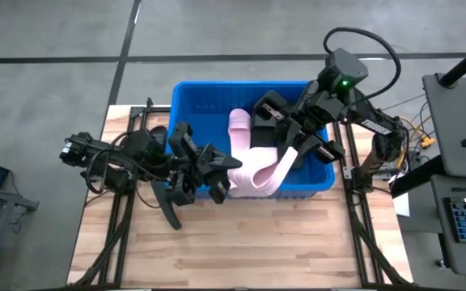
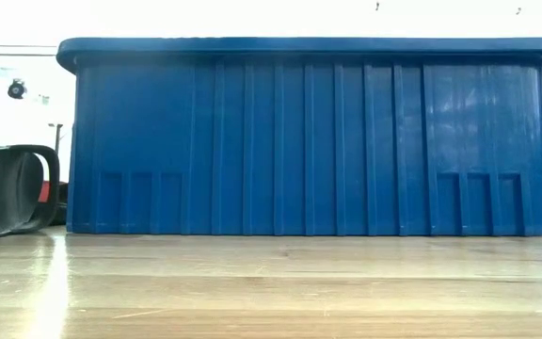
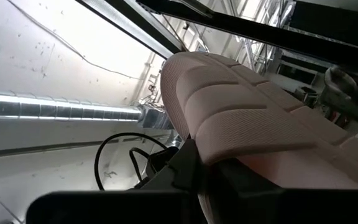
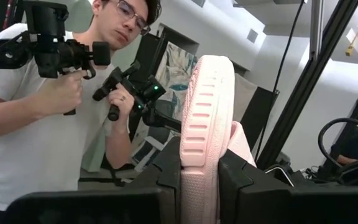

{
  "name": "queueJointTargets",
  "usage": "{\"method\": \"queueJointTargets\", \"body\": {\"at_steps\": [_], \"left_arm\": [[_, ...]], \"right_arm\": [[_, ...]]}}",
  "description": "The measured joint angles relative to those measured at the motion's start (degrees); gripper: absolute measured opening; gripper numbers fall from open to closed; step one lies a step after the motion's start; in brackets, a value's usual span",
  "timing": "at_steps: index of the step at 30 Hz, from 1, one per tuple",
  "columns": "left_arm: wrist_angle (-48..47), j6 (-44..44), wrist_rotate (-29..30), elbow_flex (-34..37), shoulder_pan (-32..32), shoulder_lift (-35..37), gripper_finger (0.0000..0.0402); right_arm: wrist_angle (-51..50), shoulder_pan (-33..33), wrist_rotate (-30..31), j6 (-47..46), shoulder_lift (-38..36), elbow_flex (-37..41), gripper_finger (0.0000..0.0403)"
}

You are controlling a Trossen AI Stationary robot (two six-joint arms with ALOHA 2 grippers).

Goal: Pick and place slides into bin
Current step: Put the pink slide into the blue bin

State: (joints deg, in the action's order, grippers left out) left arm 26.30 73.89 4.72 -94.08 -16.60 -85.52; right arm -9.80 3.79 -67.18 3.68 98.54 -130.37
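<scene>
Holding 1 pink slide over the bin, both grippers are working at its front half. Left gripper, at the bin's 7 o'clock corner, is pinching the pink slide by its edge; the left wrist view is showing fingers pressed together on the ribbed sole. Right gripper, reaching in from 2 o'clock, is clamping the same pink slide on its rim, fingers squeezed against both sides.

Progress, as a judgement: partway. One black slide is still lying on the table at 7 o'clock from the bin, and another dark shape near 9 o'clock may be a further one; cannot tell. The held slide is not yet released.

Materials: slides are looking like soft moulded rubber, matte, with grooved treads and a thick rounded edge. Bin is hard glossy blue plastic, rectangular, with vertical ribs and a rolled rim. Table is pale wood planks.

A person is standing beyond the table, holding control handles.
</scene>
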Motion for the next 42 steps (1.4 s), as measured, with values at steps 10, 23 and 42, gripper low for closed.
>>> {"method": "queueJointTargets", "body": {"at_steps": [10, 23, 42], "left_arm": [[0.2, -0.2, 0.2, 0.0, 0.0, 0.0, 0.0001], [0.2, -0.1, 2.9, 0.0, 0.0, 0.0, 0.0], [0.1, -0.1, 31.4, 0.0, 1.2, 0.5, 0.0]], "right_arm": [[-0.1, 0.0, 1.4, -5.8, 0.0, 0.0, 0.0091], [-0.2, 1.1, 4.0, -13.5, -0.5, 0.0, 0.0293], [-9.1, 9.4, 4.3, -11.8, -10.3, 0.0, 0.0331]]}}
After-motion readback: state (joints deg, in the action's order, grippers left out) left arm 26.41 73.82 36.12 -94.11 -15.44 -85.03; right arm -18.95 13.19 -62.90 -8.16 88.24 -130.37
